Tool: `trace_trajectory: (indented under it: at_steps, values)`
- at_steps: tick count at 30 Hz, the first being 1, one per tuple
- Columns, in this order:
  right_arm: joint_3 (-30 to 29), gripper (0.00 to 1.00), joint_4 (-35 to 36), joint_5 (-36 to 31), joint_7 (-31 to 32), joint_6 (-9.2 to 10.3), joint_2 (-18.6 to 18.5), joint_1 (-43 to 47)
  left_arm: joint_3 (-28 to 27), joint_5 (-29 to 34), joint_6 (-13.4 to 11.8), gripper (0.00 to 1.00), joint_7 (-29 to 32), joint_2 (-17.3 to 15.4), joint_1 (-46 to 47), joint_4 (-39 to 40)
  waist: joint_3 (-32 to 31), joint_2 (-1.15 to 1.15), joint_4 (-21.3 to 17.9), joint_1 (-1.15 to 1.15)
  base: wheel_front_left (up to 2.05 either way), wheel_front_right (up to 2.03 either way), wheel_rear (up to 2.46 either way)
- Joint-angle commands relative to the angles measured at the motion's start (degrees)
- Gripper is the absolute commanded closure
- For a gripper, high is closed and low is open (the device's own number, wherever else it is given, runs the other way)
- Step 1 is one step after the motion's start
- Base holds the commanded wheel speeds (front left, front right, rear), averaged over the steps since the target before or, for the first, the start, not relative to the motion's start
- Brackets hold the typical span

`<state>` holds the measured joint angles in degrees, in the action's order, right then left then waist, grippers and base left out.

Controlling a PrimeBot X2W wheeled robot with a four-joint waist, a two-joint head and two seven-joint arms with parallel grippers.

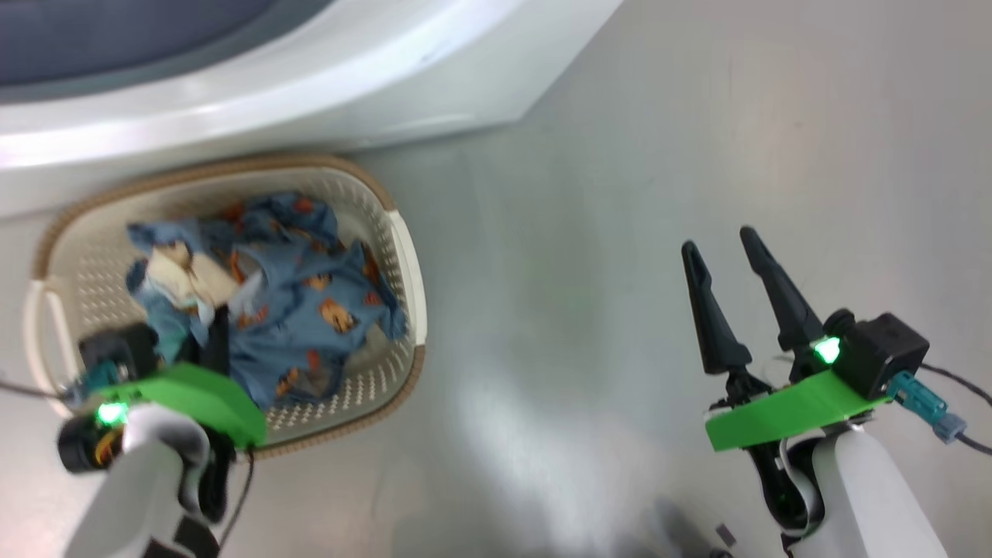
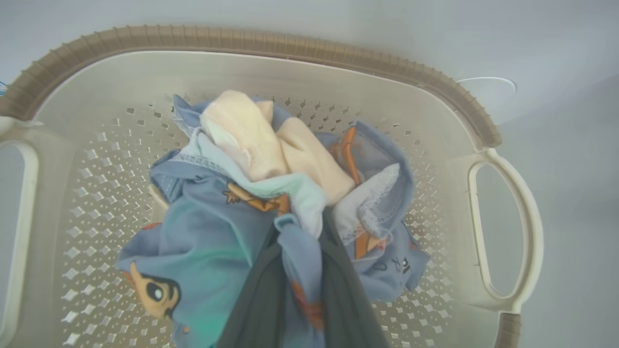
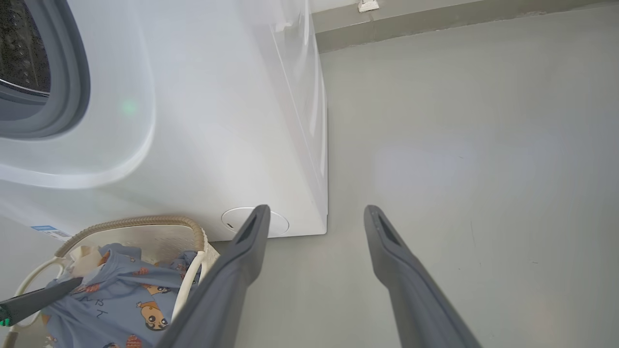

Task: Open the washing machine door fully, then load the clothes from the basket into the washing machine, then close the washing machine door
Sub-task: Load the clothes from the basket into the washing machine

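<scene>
The cream basket (image 1: pixel 403 256) with its brown rim (image 2: pixel 290 46) stands on the floor against the white washing machine (image 1: pixel 310 93). Inside lie the light blue clothes (image 1: pixel 302 310) printed with orange figures, a cream patch on top (image 2: pixel 271 145). My left gripper (image 2: pixel 300 261) reaches down into the basket, its dark fingers (image 2: pixel 346 295) shut on a fold of the clothes. Off to the right, my right gripper (image 1: pixel 719 240) hangs open over bare floor, nothing between its fingers (image 3: pixel 387 251). The right wrist view shows the machine's grey seal (image 3: pixel 72 82) and drum (image 3: pixel 24 48) uncovered. The door is out of view.
Grey floor (image 1: pixel 620 194) stretches to the right of the basket and the machine. A round cover (image 3: pixel 232 220) sits low on the machine's front corner. A dark skirting strip (image 3: pixel 435 19) runs along the far wall. A blue label (image 3: pixel 48 231) shows near the basket (image 3: pixel 130 223).
</scene>
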<state>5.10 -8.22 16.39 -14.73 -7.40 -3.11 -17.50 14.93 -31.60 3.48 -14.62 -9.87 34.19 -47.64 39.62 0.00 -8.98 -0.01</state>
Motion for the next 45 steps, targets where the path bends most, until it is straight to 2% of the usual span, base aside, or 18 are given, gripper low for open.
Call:
trace_trajectory:
  at_steps: [1,11,22,31,39,45]
  values:
    - [1.09,0.00,0.77,0.47,-0.27,-0.09,0.24,2.61,-2.34,0.98,-0.38,1.00,-0.37,-1.14,-3.21,1.81,-7.16,0.00,1.69,0.01,0.00,0.00,0.00]
    - [1.36,0.00,-0.93,0.38,-0.27,-0.09,0.22,8.07,-9.85,6.11,-0.48,1.00,-0.38,2.60,-17.72,12.88,-19.44,0.00,2.22,0.01,0.00,0.00,0.00]
    - [2.39,0.00,-2.11,-0.79,-0.27,-0.09,-2.02,14.18,-15.42,9.95,-0.29,1.00,-0.38,5.98,-30.48,23.56,-30.57,0.00,3.68,0.01,0.00,0.00,0.00]
    - [2.25,0.00,-2.57,-0.52,-0.27,-0.09,-3.34,18.84,-16.86,10.98,0.26,1.00,-0.38,6.92,-39.26,31.36,-38.52,0.00,4.69,0.01,0.00,0.00,0.00]
    - [1.57,0.00,-2.21,-0.31,-0.27,-0.09,-3.80,20.86,-15.72,11.41,-0.42,1.00,-0.38,6.98,-43.56,39.12,-41.12,0.00,5.76,0.01,0.00,0.00,0.00]
    - [1.47,0.00,-2.38,-0.23,-0.27,-0.09,-3.96,21.56,-15.18,11.73,-0.91,1.00,-0.38,6.98,-45.20,42.01,-42.49,0.00,6.26,0.01,0.00,0.00,0.00]
